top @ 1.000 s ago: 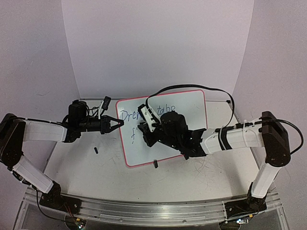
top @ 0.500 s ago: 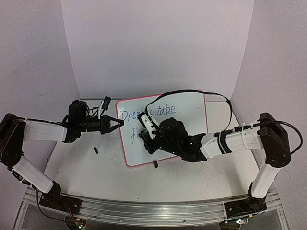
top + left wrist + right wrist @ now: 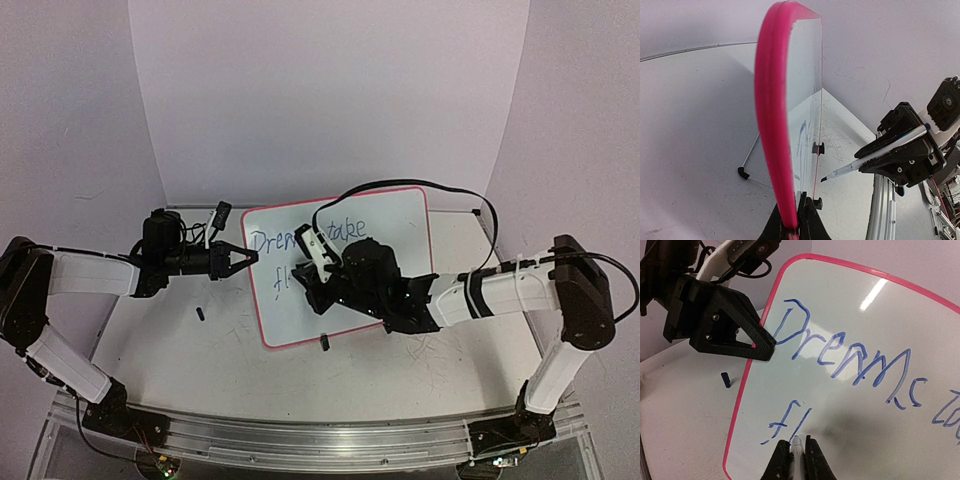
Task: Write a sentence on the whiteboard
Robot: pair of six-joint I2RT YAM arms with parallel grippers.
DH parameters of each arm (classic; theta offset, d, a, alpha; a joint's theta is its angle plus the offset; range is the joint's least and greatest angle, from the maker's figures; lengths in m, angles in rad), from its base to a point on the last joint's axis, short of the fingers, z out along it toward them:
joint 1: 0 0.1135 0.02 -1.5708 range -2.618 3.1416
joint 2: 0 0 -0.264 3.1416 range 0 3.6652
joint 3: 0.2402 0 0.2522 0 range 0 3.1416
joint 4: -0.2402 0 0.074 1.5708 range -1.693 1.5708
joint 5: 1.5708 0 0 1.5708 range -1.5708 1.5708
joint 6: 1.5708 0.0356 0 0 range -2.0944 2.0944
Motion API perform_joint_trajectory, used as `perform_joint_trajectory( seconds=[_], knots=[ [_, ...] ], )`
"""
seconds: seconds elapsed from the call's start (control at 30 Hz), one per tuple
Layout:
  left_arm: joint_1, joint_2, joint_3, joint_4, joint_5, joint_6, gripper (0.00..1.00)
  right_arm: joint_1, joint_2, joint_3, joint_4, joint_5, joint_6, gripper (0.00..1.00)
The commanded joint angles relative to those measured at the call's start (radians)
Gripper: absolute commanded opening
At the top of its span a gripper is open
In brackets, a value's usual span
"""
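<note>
Left gripper (image 3: pixel 248 257) clenched on whiteboard (image 3: pixel 395 222) rim, right gripper (image 3: pixel 797 462) clenched on marker (image 3: pixel 880 152); excess pen pressure may pivot it, distorting letters (image 3: pixel 850 360)

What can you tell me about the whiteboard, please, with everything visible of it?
The whiteboard is a glossy white rectangle with rounded corners, a thin pink rim and small black clip feet. Blue handwriting reads "Dreams take", with "fl" begun beneath. The left gripper pinches its left edge; the right gripper holds a marker at the "fl". It is upright, not lying flat.
</note>
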Motion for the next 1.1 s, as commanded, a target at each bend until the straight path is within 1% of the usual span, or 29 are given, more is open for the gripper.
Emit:
perform_joint_trajectory(
  seconds=[0.0,0.07,0.4,0.7,0.9,1.07],
  knots=[
    [-0.005,-0.005,0.020,-0.036,-0.101,0.074,0.00,-0.010,0.009,0.066,0.036,0.036,-0.003,0.00],
    [-0.005,-0.004,0.020,-0.036,-0.102,0.074,0.00,-0.011,0.020,0.072,0.034,0.057,-0.003,0.00],
    [-0.006,0.004,0.027,-0.037,-0.096,0.075,0.00,-0.016,0.038,0.081,0.032,0.038,0.001,0.00],
    [-0.005,0.002,0.024,-0.036,-0.096,0.075,0.00,-0.016,0.042,0.065,0.000,0.127,0.016,0.00],
    [-0.006,0.002,0.027,-0.036,-0.096,0.075,0.00,-0.016,-0.030,0.020,0.020,0.043,0.027,0.00],
    [-0.006,0.004,0.029,-0.038,-0.096,0.075,0.00,-0.015,-0.017,0.010,0.024,0.013,0.036,0.00]
  ],
)
